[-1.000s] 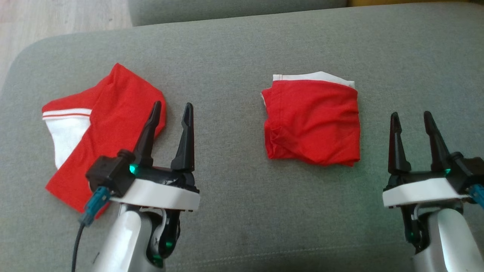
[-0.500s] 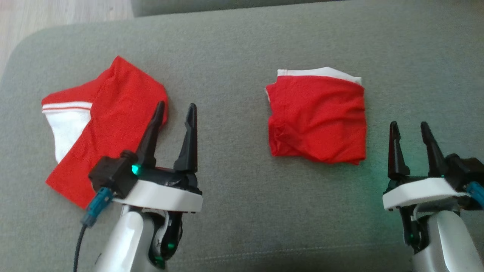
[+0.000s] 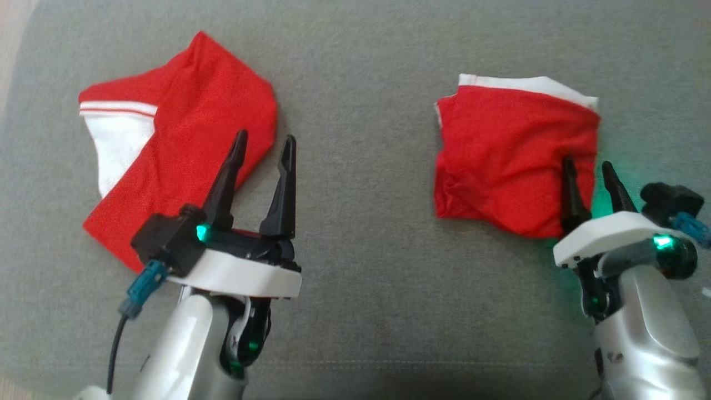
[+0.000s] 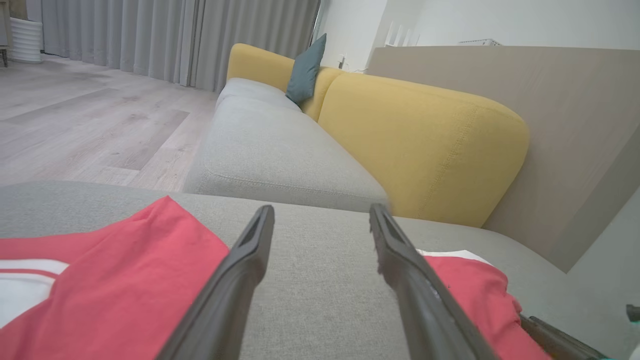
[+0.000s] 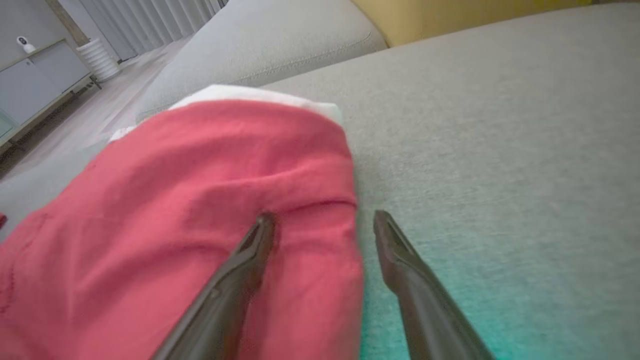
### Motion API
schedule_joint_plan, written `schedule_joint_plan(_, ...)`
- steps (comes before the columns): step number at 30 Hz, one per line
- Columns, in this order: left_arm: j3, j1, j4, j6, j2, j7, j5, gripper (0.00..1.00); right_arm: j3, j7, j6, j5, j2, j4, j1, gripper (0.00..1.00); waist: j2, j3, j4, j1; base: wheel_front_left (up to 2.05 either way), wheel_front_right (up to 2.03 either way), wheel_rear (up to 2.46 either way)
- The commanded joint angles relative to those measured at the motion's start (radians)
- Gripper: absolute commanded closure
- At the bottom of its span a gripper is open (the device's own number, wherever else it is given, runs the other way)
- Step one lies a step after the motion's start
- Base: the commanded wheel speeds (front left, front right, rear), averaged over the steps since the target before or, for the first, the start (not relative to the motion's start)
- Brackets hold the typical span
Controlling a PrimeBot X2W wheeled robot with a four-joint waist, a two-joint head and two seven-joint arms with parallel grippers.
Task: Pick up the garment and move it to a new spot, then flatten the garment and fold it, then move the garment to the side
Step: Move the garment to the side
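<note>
Two red pieces lie on the grey cushion (image 3: pixel 361 100). At the left is the garment (image 3: pixel 183 128), a red jersey loosely spread, with a white sleeve and stripe trim (image 3: pixel 114 108); its number is hidden. My left gripper (image 3: pixel 265 136) hovers open by its right edge, also seen from the wrist as the left gripper (image 4: pixel 321 210) beside the garment (image 4: pixel 110 280). At the right is a folded red bundle (image 3: pixel 500 150) with a white top edge. My right gripper (image 3: pixel 586 163) is open and straddles the bundle's right edge (image 5: pixel 345 240), one finger over cloth, one over cushion.
The grey cushion's left edge (image 3: pixel 11 111) drops to a wooden floor (image 4: pixel 75 115). Behind are another grey seat (image 4: pixel 270 155), a yellow backrest (image 4: pixel 425 145) with a teal pillow (image 4: pixel 305 70), and curtains (image 4: pixel 175 35).
The head camera has dipped and closed in, shifting the whole picture. My right gripper has moved forward to the folded bundle's right edge. The left gripper has sunk a little, still open.
</note>
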Motion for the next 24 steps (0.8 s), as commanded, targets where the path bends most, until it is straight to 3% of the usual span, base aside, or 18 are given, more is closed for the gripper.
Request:
schedule_joint_plan(1,0.023,-0.036,-0.034,-0.003,0.007,-0.005,0.005,0.0,0.023,-0.003,0.004,-0.009,-0.002,-0.013,-0.038,0.0,0.0,0.025,0.02,-0.0001,0.0,0.0,0.0)
schedule_joint_plan(3,0.024,-0.042,-0.034,-0.004,0.007,-0.005,0.006,0.0,0.029,-0.009,0.004,-0.021,-0.002,0.019,-0.061,0.0,0.0,0.038,0.025,-0.0001,0.0,0.0,0.0)
schedule_joint_plan(5,0.026,-0.047,-0.034,-0.004,0.007,-0.005,0.008,0.0,0.036,-0.021,0.004,-0.046,-0.002,0.042,-0.081,0.75,0.0,0.046,0.025,-0.0001,0.0,0.0,0.0)
schedule_joint_plan(6,0.027,-0.048,-0.034,-0.004,0.007,-0.005,0.009,0.0,0.039,-0.03,0.004,-0.063,-0.002,0.05,-0.089,1.0,0.0,0.049,0.024,-0.0001,0.0,0.0,0.0)
schedule_joint_plan(15,0.044,-0.055,-0.037,-0.013,0.007,-0.005,0.024,0.0,0.036,-0.076,0.004,-0.289,-0.014,0.02,-0.149,1.0,0.0,0.049,-0.04,-0.0001,0.0,0.0,0.0)
schedule_joint_plan(19,0.049,-0.061,-0.043,-0.017,0.007,-0.005,0.028,0.0,0.058,-0.063,0.004,-0.343,-0.069,-0.006,-0.166,1.0,0.0,0.054,-0.067,-0.0001,0.0,0.0,0.0)
schedule_joint_plan(24,0.048,-0.078,-0.049,-0.022,0.007,-0.005,0.033,0.0,0.078,-0.026,0.004,-0.37,-0.23,-0.032,-0.194,1.0,0.0,0.075,-0.094,-0.0001,0.0,0.0,0.0)
